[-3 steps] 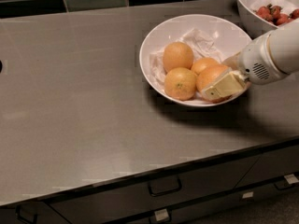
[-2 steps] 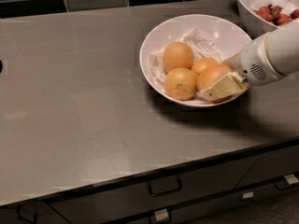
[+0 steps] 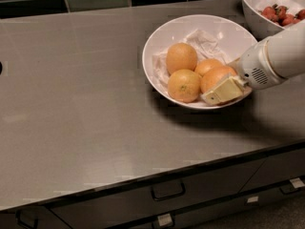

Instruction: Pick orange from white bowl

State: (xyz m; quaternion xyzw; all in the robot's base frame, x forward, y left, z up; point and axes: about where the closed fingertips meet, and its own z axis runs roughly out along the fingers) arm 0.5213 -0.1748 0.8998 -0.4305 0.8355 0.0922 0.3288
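Claw down in the white bowl, against the orange.
Grey table carries the white bowl right of centre, paper-lined, with four oranges in it. White arm comes in from the right over the bowl's rim. Second bowl with red fruit sits at the back right corner. The orange lies at the bowl's front right, touching the small one behind it. The claw's cream pad lies across its front; can't tell whether it is clamped.

I log the orange as smooth, deep-coloured and whole, lying at the right side of the shallow white bowl. The claw rests against its front.
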